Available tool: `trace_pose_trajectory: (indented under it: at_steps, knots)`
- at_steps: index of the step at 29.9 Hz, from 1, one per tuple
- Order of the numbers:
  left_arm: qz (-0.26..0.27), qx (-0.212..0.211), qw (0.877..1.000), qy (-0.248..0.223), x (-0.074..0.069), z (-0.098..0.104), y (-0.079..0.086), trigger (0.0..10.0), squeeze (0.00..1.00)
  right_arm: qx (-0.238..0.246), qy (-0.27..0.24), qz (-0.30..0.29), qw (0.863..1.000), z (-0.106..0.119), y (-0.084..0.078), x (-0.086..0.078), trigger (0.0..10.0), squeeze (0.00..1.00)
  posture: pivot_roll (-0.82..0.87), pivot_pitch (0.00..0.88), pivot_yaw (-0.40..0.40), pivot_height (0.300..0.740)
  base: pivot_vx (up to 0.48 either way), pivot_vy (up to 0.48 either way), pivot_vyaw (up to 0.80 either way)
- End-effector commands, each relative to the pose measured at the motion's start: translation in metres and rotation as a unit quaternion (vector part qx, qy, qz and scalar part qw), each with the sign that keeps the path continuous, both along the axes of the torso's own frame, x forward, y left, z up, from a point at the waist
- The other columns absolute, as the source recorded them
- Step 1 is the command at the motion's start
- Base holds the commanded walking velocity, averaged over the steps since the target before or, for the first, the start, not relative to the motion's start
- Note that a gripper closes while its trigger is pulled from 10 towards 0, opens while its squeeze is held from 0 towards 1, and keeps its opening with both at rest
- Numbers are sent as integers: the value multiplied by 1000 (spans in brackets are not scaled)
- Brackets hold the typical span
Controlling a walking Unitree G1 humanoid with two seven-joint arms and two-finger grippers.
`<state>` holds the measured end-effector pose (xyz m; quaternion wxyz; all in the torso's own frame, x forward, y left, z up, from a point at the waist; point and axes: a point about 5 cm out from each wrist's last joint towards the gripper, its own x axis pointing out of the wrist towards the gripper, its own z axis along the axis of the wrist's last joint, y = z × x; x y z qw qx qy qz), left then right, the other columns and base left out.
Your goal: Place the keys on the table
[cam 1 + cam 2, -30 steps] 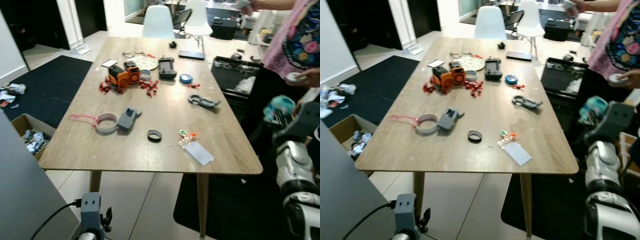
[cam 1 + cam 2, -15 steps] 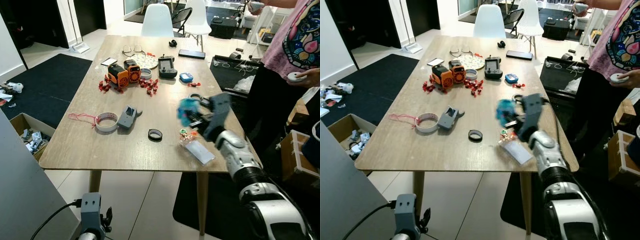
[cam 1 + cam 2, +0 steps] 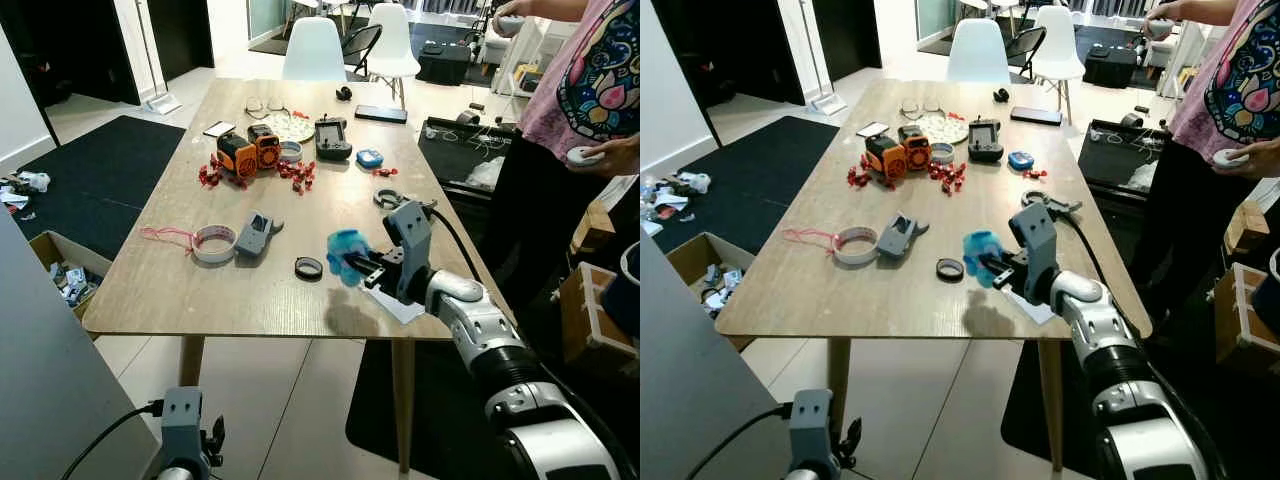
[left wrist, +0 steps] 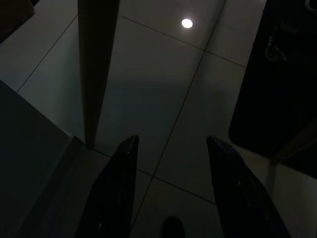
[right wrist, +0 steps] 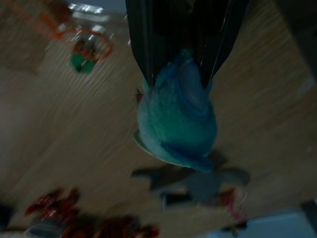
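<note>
The keys, a bunch with a fluffy blue-teal fob (image 3: 346,251), hang just above the wooden table (image 3: 230,295) near its front edge. My right gripper (image 3: 364,270) is shut on the bunch from the right, and the fob (image 5: 177,118) bulges out between its black fingers (image 5: 148,44). The fob hides the metal keys. Its shadow falls on the tabletop below. A black ring (image 3: 309,267) lies just left of the fob. My left gripper (image 4: 173,144) hangs open over the tiled floor beside a table leg.
On the table lie a white card (image 3: 402,304), a small green-and-orange keyring (image 5: 90,47), a tape roll (image 3: 213,242), a grey device (image 3: 254,234) and an orange toy (image 3: 248,150). A person (image 3: 585,90) stands at the right. A cardboard box (image 3: 58,275) sits on the floor, left.
My right arm has swung in from the table's right side, carrying the blue fob left and down toward the front edge. The camera has shifted slightly.
</note>
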<state>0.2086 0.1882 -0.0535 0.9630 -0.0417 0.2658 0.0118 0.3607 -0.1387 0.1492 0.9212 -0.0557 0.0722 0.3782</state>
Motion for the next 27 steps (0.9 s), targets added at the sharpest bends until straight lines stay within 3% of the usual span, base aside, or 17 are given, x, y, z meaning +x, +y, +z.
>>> trace_pose_trajectory:
  at_steps: [1,5,6,7,8,27]
  knots:
    - [-5,1,1000,6,-3,-2,0,10000,0,-1,4,5,1000,1,0,-2,10000,0,27,52,-12,740,0,0,0]
    - [-6,1,1000,7,-3,-2,0,10000,0,8,10,5,1000,3,1,-2,10000,0,27,52,-12,740,0,0,0]
    - [-6,1,1000,7,-3,-2,0,10000,0,15,14,4,1000,4,0,-2,10000,200,29,53,-12,740,0,0,0]
    - [-6,1,1000,6,-3,-2,0,10000,0,24,20,-1,1000,6,-1,-2,10000,498,30,52,-12,740,0,0,0]
    - [-5,1,1000,6,-3,-2,0,10000,0,27,22,-2,999,6,-1,-2,10000,1000,30,52,-12,740,0,0,0]
    - [-5,1,1000,7,-4,-2,0,10000,0,17,23,-33,999,14,-9,-2,10000,1000,32,57,-12,740,0,0,0]
